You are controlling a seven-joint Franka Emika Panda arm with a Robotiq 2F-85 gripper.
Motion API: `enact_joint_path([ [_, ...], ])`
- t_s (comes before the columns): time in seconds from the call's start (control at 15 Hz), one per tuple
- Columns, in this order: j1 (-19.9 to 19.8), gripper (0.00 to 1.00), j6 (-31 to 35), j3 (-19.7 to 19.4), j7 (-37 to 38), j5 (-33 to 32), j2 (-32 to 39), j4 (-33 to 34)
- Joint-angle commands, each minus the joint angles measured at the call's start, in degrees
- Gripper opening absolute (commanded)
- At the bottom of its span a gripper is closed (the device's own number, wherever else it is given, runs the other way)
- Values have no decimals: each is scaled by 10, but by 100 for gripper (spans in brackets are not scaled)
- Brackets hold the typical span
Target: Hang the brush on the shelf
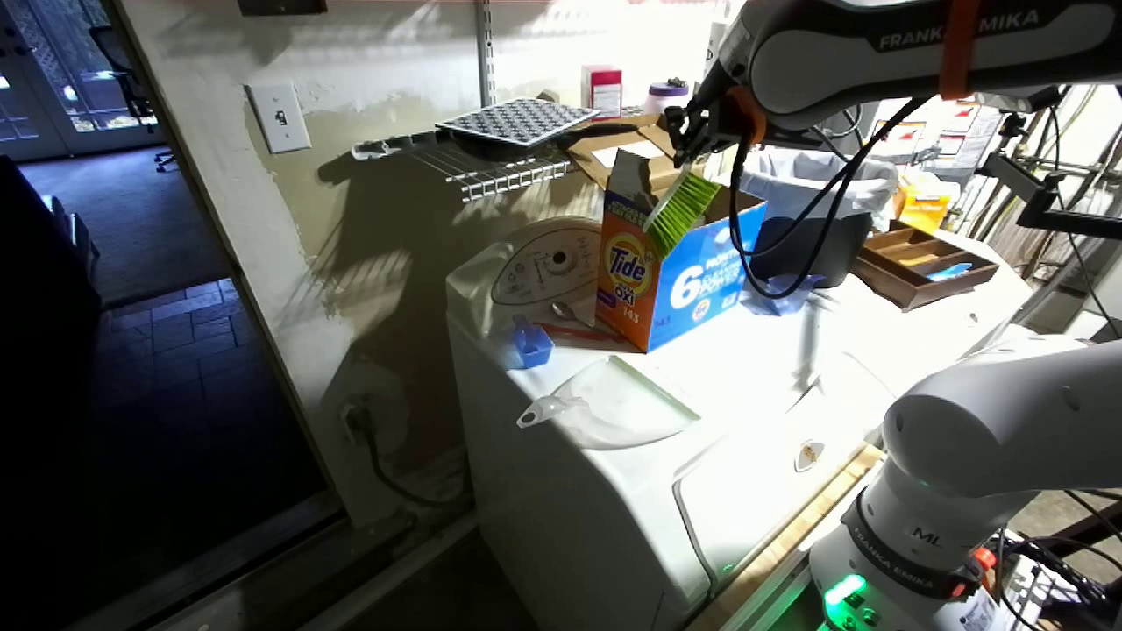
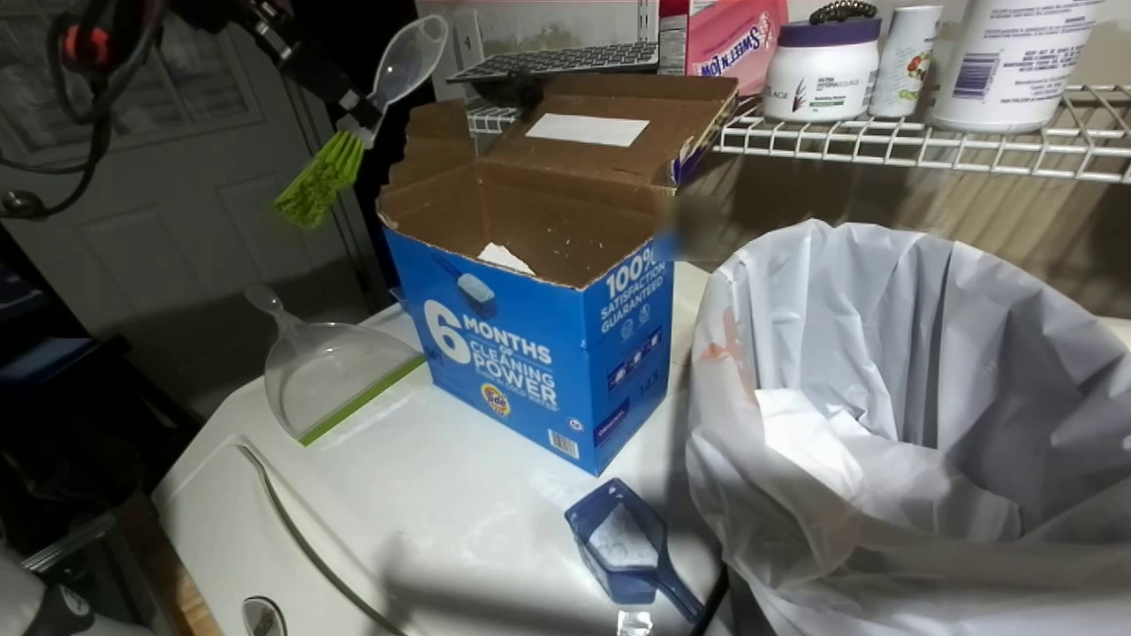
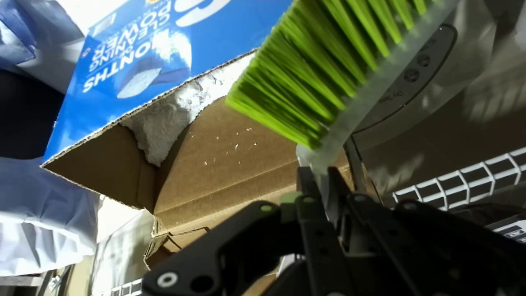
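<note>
The brush has lime-green bristles [image 1: 684, 210] and a clear plastic handle. My gripper [image 1: 680, 156] is shut on the brush at its neck, as the wrist view shows with the fingertips [image 3: 319, 174] on either side of the clear plastic. In an exterior view the brush [image 2: 322, 179] hangs tilted, bristles down and left, handle end up past the gripper [image 2: 364, 115]. It is in the air near the open detergent box. The wire shelf [image 1: 513, 182] is on the wall behind; it also shows in an exterior view [image 2: 928, 155] and at right in the wrist view [image 3: 460, 181].
The orange-and-blue detergent box [image 2: 521, 353] stands open on the white appliance [image 1: 561, 491]. A clear dustpan [image 1: 627, 403], blue scoops [image 2: 618, 548] and a lined bin [image 2: 795, 291] are near it. A checkered board [image 1: 526, 120] on a dark pan, jars and boxes occupy the shelf.
</note>
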Motion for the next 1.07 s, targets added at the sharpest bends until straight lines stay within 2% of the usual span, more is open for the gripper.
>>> enact_joint_path([
  [0.0, -4, 10, -1, 3, -4, 5, 0, 1],
  [0.07, -4, 3, -1, 3, -4, 5, 0, 1],
  [0.33, 13, 3, 14, 7, -44, -4, 23, 21],
  [1.0, 56, 3, 24, 118, -113, -91, 112, 162],
])
